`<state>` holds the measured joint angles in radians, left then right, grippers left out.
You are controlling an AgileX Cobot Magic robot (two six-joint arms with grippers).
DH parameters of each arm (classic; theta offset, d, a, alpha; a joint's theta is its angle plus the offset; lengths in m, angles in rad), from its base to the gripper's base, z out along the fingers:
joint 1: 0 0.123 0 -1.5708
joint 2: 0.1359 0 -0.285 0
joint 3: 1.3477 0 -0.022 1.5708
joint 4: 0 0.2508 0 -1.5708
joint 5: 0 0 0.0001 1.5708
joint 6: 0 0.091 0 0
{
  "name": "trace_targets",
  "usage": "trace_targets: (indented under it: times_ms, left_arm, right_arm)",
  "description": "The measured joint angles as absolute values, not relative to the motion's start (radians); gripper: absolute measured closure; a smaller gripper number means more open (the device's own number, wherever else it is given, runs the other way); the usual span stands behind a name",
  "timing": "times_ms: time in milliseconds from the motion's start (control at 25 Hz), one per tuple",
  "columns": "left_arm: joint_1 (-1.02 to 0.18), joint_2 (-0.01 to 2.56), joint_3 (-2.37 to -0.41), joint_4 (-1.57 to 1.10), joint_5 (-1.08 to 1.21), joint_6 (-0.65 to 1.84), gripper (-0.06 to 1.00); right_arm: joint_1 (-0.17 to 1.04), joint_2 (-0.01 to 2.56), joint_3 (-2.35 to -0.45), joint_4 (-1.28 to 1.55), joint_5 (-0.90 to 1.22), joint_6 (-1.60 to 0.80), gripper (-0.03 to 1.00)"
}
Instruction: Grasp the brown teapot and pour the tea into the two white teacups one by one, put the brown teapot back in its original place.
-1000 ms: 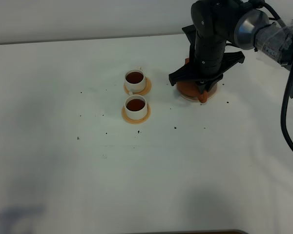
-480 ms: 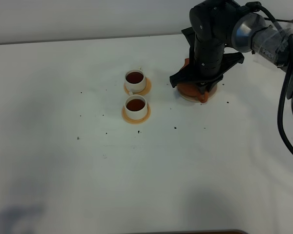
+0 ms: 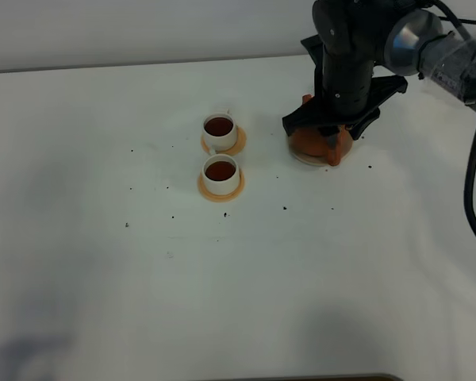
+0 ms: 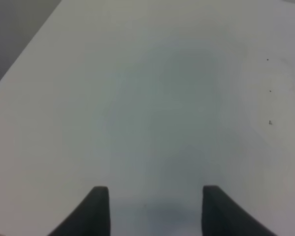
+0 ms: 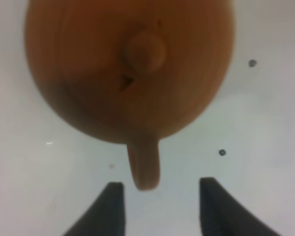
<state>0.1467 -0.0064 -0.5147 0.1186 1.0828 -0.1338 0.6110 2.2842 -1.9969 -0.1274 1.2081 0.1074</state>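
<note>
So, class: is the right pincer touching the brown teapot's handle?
Apart. The right wrist view shows the right pincer open, its fingertips either side of and short of the brown teapot handle, with white table visible between.

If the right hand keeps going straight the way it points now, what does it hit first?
Most likely the brown teapot: the right hand is open, with the pot's handle just ahead of the gap. Depth is unclear, so it might reach the table beside it.
</note>
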Motion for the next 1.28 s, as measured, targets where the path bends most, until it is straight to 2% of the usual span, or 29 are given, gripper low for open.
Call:
trace_targets:
  times_ms: [160,320,440,680,1080,1280]
  left_arm:
    - [0.147,-0.006,-0.515,0.119,1.083,-0.134,0.52]
    - [0.147,-0.006,-0.515,0.119,1.083,-0.134,0.52]
    - [0.147,-0.006,-0.515,0.119,1.083,-0.134,0.52]
    - [0.147,-0.006,-0.515,0.119,1.083,-0.133,0.52]
    - [0.147,-0.006,-0.515,0.119,1.083,-0.133,0.52]
    - [0.147,-0.006,-0.515,0.119,1.083,-0.133,0.52]
  right_arm:
    - [0.611,2.207,-1.997,-0.129,1.210,0.085,0.53]
    - [0.611,2.111,-1.984,-0.106,1.209,0.053,0.51]
    - [0.612,2.010,-1.902,-0.076,1.209,0.041,0.51]
    - [0.612,1.756,-1.594,-0.036,1.211,0.037,0.51]
    - [0.612,1.240,-0.955,0.020,1.215,0.027,0.51]
    - [0.612,1.008,-0.742,0.081,1.215,-0.039,0.51]
